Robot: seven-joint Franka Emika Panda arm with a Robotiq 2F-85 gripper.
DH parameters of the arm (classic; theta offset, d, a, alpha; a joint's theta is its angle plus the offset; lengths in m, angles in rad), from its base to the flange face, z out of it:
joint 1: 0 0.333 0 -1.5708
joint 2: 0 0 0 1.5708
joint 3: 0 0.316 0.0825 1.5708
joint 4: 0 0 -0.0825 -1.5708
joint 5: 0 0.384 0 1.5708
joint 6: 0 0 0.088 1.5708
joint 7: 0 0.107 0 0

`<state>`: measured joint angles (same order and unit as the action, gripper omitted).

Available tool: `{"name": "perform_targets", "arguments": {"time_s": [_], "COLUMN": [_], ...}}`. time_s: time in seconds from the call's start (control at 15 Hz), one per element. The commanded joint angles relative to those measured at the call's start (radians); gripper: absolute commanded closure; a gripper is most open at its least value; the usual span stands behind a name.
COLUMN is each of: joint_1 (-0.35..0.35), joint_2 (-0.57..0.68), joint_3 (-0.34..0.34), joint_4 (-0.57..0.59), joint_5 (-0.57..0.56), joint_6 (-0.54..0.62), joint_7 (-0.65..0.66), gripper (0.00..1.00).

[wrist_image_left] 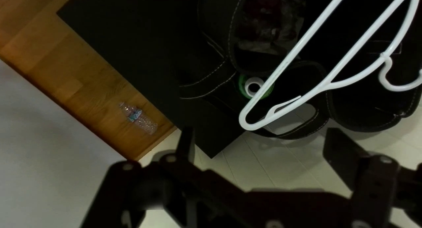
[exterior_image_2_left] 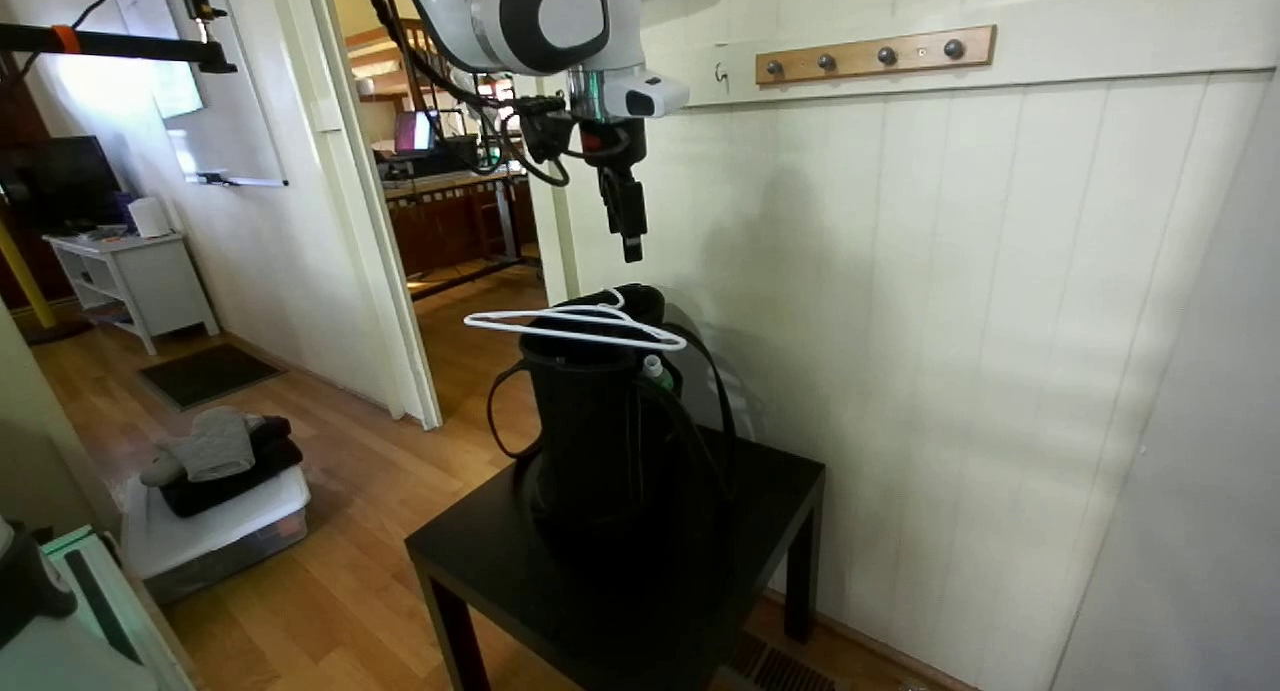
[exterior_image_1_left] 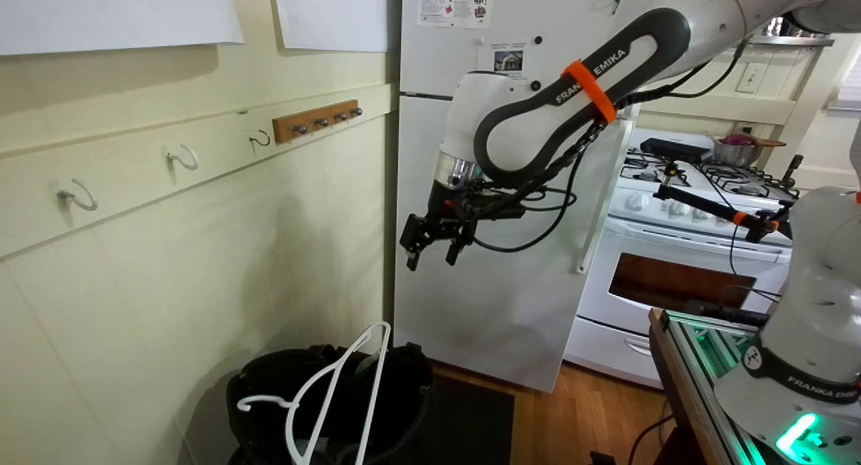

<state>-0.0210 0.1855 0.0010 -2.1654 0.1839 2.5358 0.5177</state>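
My gripper [exterior_image_1_left: 432,260] is open and empty. It hangs in the air, fingers down, above a black bag [exterior_image_1_left: 252,391] and in front of the pale wall. It also shows edge-on in an exterior view [exterior_image_2_left: 632,249]. A white hanger [exterior_image_2_left: 575,333] lies across the bag's open top, apart from the fingers. In the wrist view one end of the hanger [wrist_image_left: 362,43] lies ahead of the gap between the fingertips [wrist_image_left: 260,134], with its hook toward the right edge. A bottle [wrist_image_left: 244,82] with a green part stands in the bag's side pocket, partly covered by the hanger.
The bag stands on a black table [exterior_image_2_left: 480,541]. The wall carries a wooden peg rack [exterior_image_1_left: 316,120], white hooks [exterior_image_1_left: 185,159] and a dark hook [exterior_image_1_left: 261,138]. A fridge [exterior_image_1_left: 484,303] and stove [exterior_image_1_left: 686,243] stand nearby. A clear bottle [wrist_image_left: 140,118] lies on the floor.
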Motion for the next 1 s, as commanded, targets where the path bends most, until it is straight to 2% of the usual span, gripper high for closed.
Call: {"name": "perform_targets", "arguments": {"time_s": [0.0, 0.67, 0.73, 0.8, 0.93], "joint_1": [0.024, 0.029, 0.039, 0.047, 0.047], "joint_2": [0.109, 0.352, 0.363, 0.32, 0.347], "joint_3": [0.006, 0.027, 0.012, 0.002, 0.002], "joint_4": [0.069, 0.257, 0.274, 0.229, 0.249], "joint_5": [0.066, 0.149, 0.132, 0.121, 0.122], "joint_6": [0.049, 0.093, 0.047, 0.069, 0.068], "joint_7": [-0.017, -0.047, -0.03, -0.028, -0.028], "gripper": [0.0, 0.0, 0.0, 0.0, 0.0]}}
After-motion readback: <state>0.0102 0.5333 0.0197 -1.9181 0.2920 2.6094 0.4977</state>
